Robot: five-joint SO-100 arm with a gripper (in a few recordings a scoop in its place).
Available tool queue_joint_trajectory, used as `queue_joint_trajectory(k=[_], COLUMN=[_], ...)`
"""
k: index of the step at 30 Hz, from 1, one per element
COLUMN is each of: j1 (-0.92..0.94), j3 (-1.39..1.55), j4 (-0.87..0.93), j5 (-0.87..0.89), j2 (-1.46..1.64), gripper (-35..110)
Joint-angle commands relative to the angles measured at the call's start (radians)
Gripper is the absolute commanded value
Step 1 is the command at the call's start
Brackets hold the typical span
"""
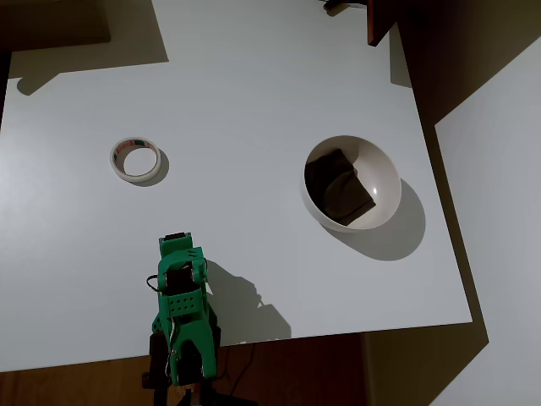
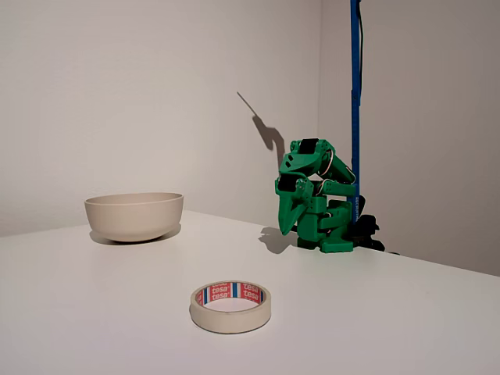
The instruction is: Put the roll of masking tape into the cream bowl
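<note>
Plain indoor test setup, white table (image 1: 254,85) on wooden floor (image 1: 68,385), bare white walls (image 2: 156,78), blue pole (image 2: 355,117)

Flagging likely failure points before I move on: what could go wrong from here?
The roll of masking tape lies flat on the table, so the tool may slide it rather than lift it. The cream bowl is already partly taken up by a dark patch, so the tape could land tilted.
</note>
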Motion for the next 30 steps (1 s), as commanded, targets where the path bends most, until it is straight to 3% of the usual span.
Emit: queue_joint_trajectory(k=[1,17,23,30], j1=[-0.008,0.005,-0.071,-0.129], j3=[-0.012,-0.012,-0.067,-0.284], j4=[0.011,0.011,0.008,-0.130], j5=[0.014,0.014,0.046,0.081], j2=[0.002,0.002,-0.005,-0.417], gripper=[-8,-8,-8,-8])
